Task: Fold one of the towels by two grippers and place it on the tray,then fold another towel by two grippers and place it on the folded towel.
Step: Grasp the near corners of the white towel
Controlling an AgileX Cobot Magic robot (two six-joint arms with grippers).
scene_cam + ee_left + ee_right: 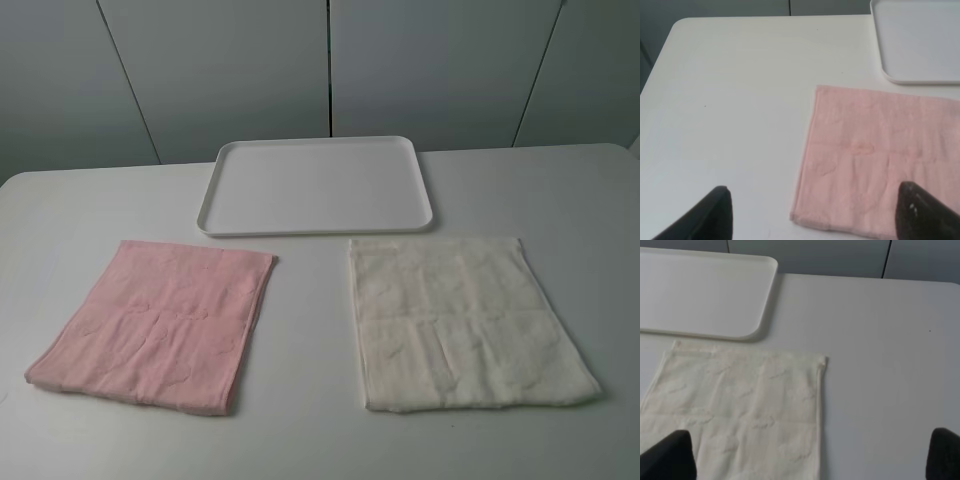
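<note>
The cream-white towel (465,320) lies flat on the table's right half, its far edge close to the tray. Flat on the left half lies the pink towel (160,322). Behind and between them sits the white tray (316,186), with nothing in it. Neither arm shows in the exterior high view. In the left wrist view my left gripper (817,220) hangs open above the pink towel's (880,155) near left corner. The right wrist view has my right gripper (805,460) open above the cream-white towel's (740,410) right edge, the tray (705,290) beyond it. Both hold nothing.
The white table (320,440) has a rounded far left corner (685,25) and ends at a grey panelled wall (330,70). Bare tabletop runs between the two towels and along the front edge.
</note>
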